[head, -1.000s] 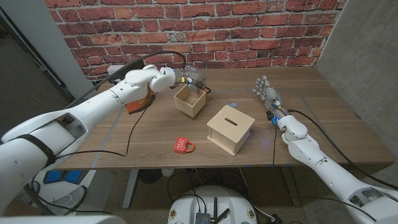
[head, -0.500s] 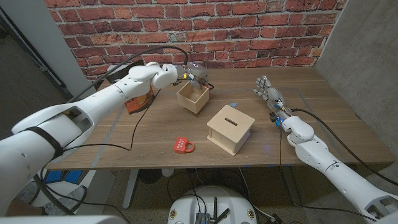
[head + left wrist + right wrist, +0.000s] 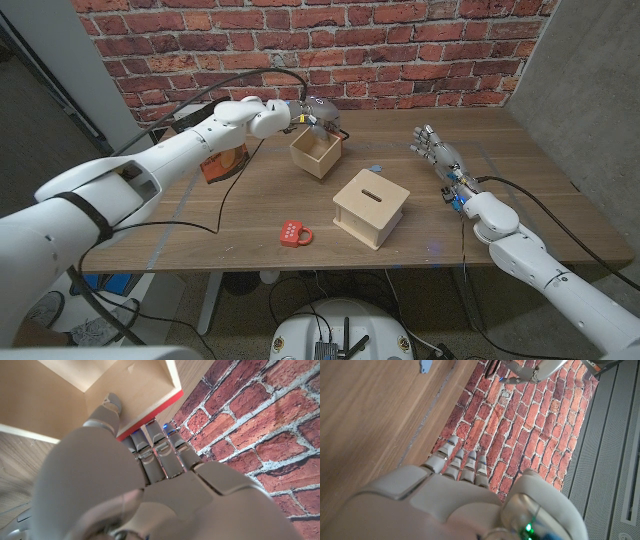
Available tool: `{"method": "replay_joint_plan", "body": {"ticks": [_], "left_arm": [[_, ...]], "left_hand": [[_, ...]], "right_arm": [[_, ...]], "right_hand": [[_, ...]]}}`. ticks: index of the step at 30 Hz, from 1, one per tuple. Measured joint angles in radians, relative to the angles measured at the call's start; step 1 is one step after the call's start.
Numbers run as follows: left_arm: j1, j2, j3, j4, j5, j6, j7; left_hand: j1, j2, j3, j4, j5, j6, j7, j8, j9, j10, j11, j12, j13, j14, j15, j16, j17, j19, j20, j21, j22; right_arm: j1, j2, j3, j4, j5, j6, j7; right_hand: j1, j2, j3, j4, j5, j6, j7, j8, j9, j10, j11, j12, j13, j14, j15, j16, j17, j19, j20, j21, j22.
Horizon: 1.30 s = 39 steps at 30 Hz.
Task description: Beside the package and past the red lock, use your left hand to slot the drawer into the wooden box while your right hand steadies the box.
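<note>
The wooden box [image 3: 370,207] with the slot in its lid sits near the middle of the table [image 3: 200,215] and serves as the reference here. Beyond it, toward the brick wall [image 3: 420,50] and a little to the robot's left, the open-topped drawer [image 3: 316,153] is held by the left hand [image 3: 312,112], which grips the drawer's far wall; in the left wrist view the thumb [image 3: 106,410] reaches inside the drawer [image 3: 100,390] while the other fingers [image 3: 160,447] wrap the outside of its red-edged rim, a pinch that suits carrying the drawer by one wall. Whether the drawer rests on the table or is just off it cannot be told. The drawer is apart from the box, so the slotting has not begun; the hold on the far wall probably leaves the near side free to lead into the box's opening. The right hand [image 3: 436,153] stands well to the right of the box, fingers spread and holding nothing, so the box is not yet steadied. The red lock [image 3: 294,234] lies just to the left of the box, on its near side, and the package [image 3: 222,163], orange and partly hidden behind the left arm, sits farther left, beside the drawer.
</note>
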Motion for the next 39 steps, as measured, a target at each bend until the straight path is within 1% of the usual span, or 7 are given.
{"method": "replay_joint_plan", "body": {"ticks": [3,14,24,30,35,38,39], "left_arm": [[-0.017,-0.018,0.017,0.03,0.0,0.0,0.008],[-0.047,-0.048,0.045,0.083,-0.01,-0.007,0.029],[-0.089,-0.098,0.086,0.165,-0.019,-0.019,0.059],[-0.122,-0.139,0.118,0.23,-0.023,-0.035,0.079],[-0.164,-0.19,0.159,0.315,-0.025,-0.058,0.101],[-0.178,-0.207,0.173,0.345,-0.026,-0.071,0.116],[-0.195,-0.228,0.189,0.38,-0.027,-0.079,0.125]], "left_hand": [[0.0,0.0,-0.001,-0.001,0.0,0.0,0.0,0.0,0.0,0.004,-0.004,-0.003,0.0,0.0,0.0,-0.001,0.0,0.0,0.0,0.0,0.0],[0.0,0.0,-0.003,-0.003,0.0,0.002,-0.002,-0.001,0.0,0.005,-0.005,0.0,0.0,0.005,-0.001,-0.004,-0.001,0.0,0.0,0.0,0.0],[0.0,0.0,-0.003,-0.003,-0.001,0.002,-0.002,-0.005,0.0,0.005,-0.006,0.0,0.0,0.012,-0.001,-0.002,0.0,0.0,0.0,0.0,0.0],[0.0,0.0,-0.003,-0.003,-0.002,0.003,-0.002,-0.009,0.0,0.004,-0.006,0.0,0.0,0.012,-0.001,-0.002,0.0,0.0,0.0,0.0,0.0],[0.002,-0.002,-0.008,-0.003,-0.002,0.006,0.001,-0.011,0.0,0.004,-0.007,0.0,0.0,0.012,-0.001,-0.002,0.0,0.0,0.0,0.0,0.0],[0.003,-0.003,-0.009,-0.001,-0.002,0.006,0.0,-0.01,0.0,0.004,-0.007,0.0,0.0,0.012,-0.001,-0.002,0.0,0.0,0.0,0.0,0.0],[0.004,-0.004,-0.009,-0.001,-0.002,0.007,0.0,-0.009,0.0,0.004,-0.007,0.0,0.0,0.012,-0.001,-0.002,0.0,0.0,0.0,0.0,0.0]], "right_arm": [[-0.024,-0.018,0.01,-0.024,-0.028,0.017,-0.014],[-0.115,-0.084,0.053,-0.125,-0.093,0.021,-0.062],[-0.213,-0.144,0.109,-0.23,-0.211,-0.002,-0.14],[-0.26,-0.163,0.136,-0.272,-0.295,-0.008,-0.186],[-0.295,-0.174,0.155,-0.303,-0.394,-0.015,-0.228],[-0.31,-0.177,0.165,-0.318,-0.428,-0.02,-0.242],[-0.319,-0.179,0.171,-0.327,-0.461,-0.026,-0.256]], "right_hand": [[0.0,0.0,0.0,0.0,0.0,0.0,0.0,0.0,0.0,0.0,0.0,0.0,0.0,0.0,0.0,0.0,0.0,0.0,0.0,0.0,0.0],[0.0,0.0,0.0,0.0,0.0,0.0,0.0,0.0,0.0,0.0,0.0,0.0,0.0,0.0,0.0,0.0,0.0,0.0,0.0,0.0,0.0],[0.0,0.0,0.0,0.0,0.0,0.0,0.0,0.0,0.0,0.0,0.0,0.0,0.0,0.0,0.0,0.0,0.0,0.0,0.0,0.0,0.0],[0.0,0.0,0.0,0.0,0.0,0.0,0.0,0.0,0.0,0.0,0.0,0.0,0.0,0.0,0.0,0.0,0.0,0.0,0.0,0.0,0.0],[0.0,0.0,0.0,0.0,0.0,0.0,0.0,0.0,0.0,0.0,0.0,0.0,0.0,0.0,0.0,0.0,0.0,0.0,0.0,0.0,0.0],[0.0,0.0,0.0,0.0,0.0,0.0,0.0,0.0,0.0,0.0,0.0,0.0,0.0,0.0,0.0,0.0,0.0,0.0,0.0,0.0,0.0],[0.0,0.0,0.0,0.0,0.0,0.0,0.0,0.0,0.0,0.0,0.0,0.0,0.0,0.0,0.0,0.0,0.0,0.0,0.0,0.0,0.0]]}}
